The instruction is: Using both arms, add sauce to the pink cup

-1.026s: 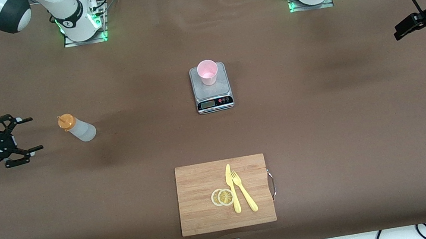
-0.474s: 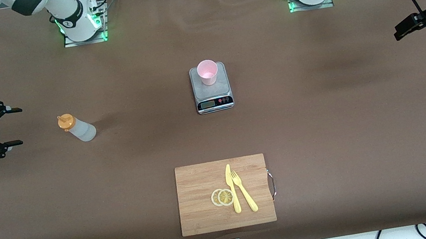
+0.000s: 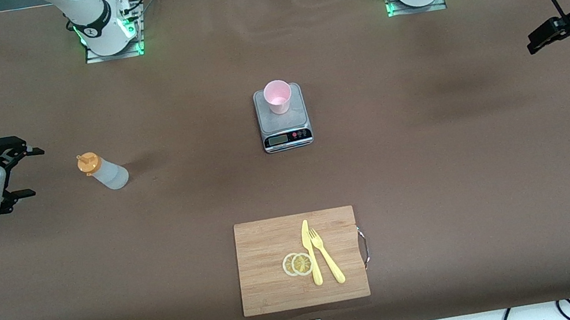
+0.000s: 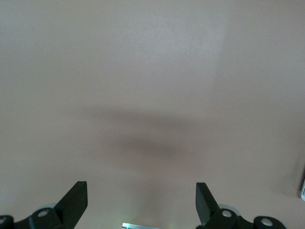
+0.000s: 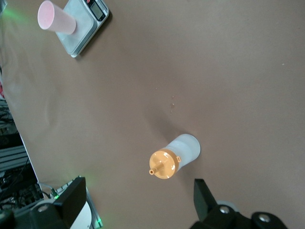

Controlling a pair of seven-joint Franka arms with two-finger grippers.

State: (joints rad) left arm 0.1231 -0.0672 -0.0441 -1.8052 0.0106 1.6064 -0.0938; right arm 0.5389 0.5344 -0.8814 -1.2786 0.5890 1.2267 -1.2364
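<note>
Hovering wide open, both grippers hold nothing.

The table (image 3: 437, 156) carries a cutting board (image 3: 266, 251) and a scale (image 3: 285, 127) with the pink cup (image 3: 277, 96) on it. The right gripper (image 3: 23, 174), fingers apart, hangs near the sauce bottle (image 3: 103, 171) lying on its side. The left gripper (image 4: 141, 198), fingers spread over bare tabletop, is cut off at the front view's edge.

Pink cup (image 3: 278, 96) on scale (image 3: 283, 118); sauce (image 3: 103, 171) toward right arm's end.

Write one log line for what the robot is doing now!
right gripper: open, beside sauce | left gripper: open, waiting | pink cup: on scale
</note>
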